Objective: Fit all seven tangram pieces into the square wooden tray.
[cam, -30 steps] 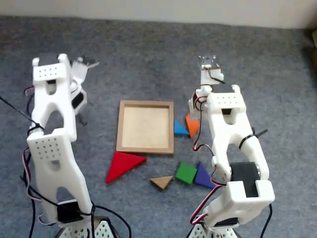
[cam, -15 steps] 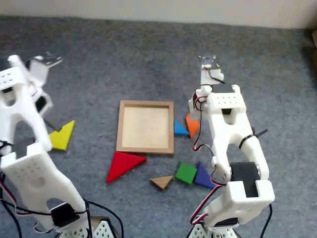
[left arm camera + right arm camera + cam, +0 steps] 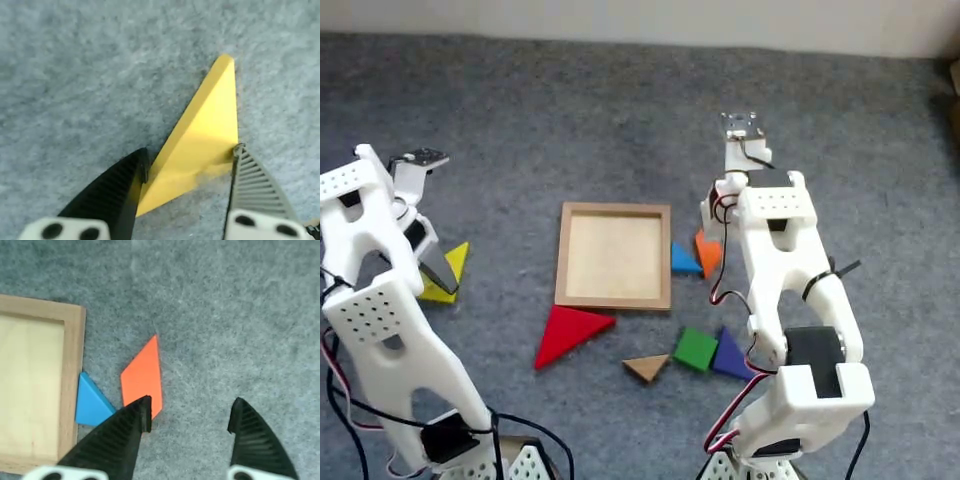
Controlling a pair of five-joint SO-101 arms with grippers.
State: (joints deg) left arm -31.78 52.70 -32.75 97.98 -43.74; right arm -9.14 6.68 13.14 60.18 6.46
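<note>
Grey carpet covers the whole table. At its left side the left arm rises from its base, folds at the elbow and tips its wrist steeply down, so that the left gripper sits low over the yellow triangle. Its jaws are spread wide and straddle the piece, the black fingertip against the long edge and the grey fingertip at a corner. The triangle lies flat on the carpet, not lifted.

Well off to the inner side of that gripper lies the square wooden tray, with nothing in it. The red triangle lies just beside the tray's near left corner. Further right, towards the right arm's base, the brown triangle, the green square and the purple triangle sit in a close row.

The right arm stretches forward from its base, its wrist bent down beside the tray's right side. The right gripper hangs over bare carpet with its jaws wide apart and nothing between them. The orange parallelogram lies by its black fingertip. The blue triangle lies just beyond, between that piece and the tray's rim.
</note>
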